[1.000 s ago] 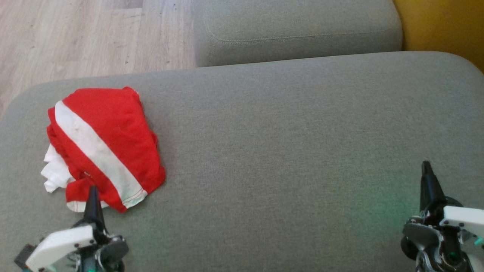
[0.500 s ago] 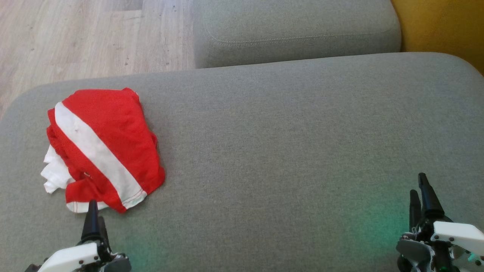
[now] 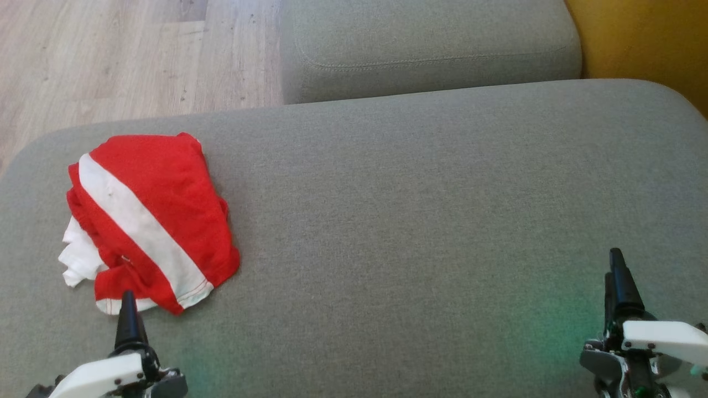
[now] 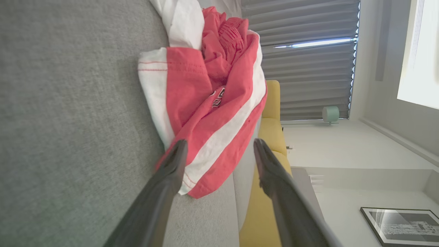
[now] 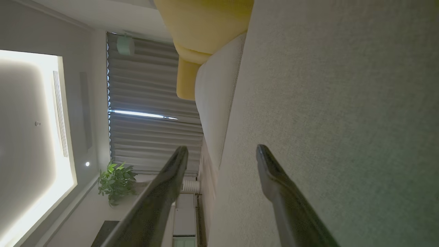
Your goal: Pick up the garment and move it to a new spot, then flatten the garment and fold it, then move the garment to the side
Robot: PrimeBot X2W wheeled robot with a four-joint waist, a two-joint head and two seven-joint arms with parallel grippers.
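Observation:
The garment [image 3: 146,221], red with a broad white stripe, lies crumpled at the left end of the grey cushion [image 3: 415,221]. My left gripper [image 3: 128,298] sits just in front of its near hem, turned on its side. In the left wrist view this gripper [image 4: 219,144] is open, with the garment [image 4: 205,85] a little beyond the fingertips and nothing between them. My right gripper [image 3: 612,264] hovers over bare cushion at the lower right, far from the garment. The right wrist view shows it [image 5: 222,149] open and empty.
A second grey cushion [image 3: 431,44] stands behind the main one. Wooden floor [image 3: 110,55] lies at the back left. Yellow upholstery [image 3: 647,38] rises at the back right. The cushion's rounded edges fall away at the left and right ends.
Both grippers have drawn back toward the near edge, and the right one's fingers have parted. The head camera has tilted slightly. The garment has not moved.

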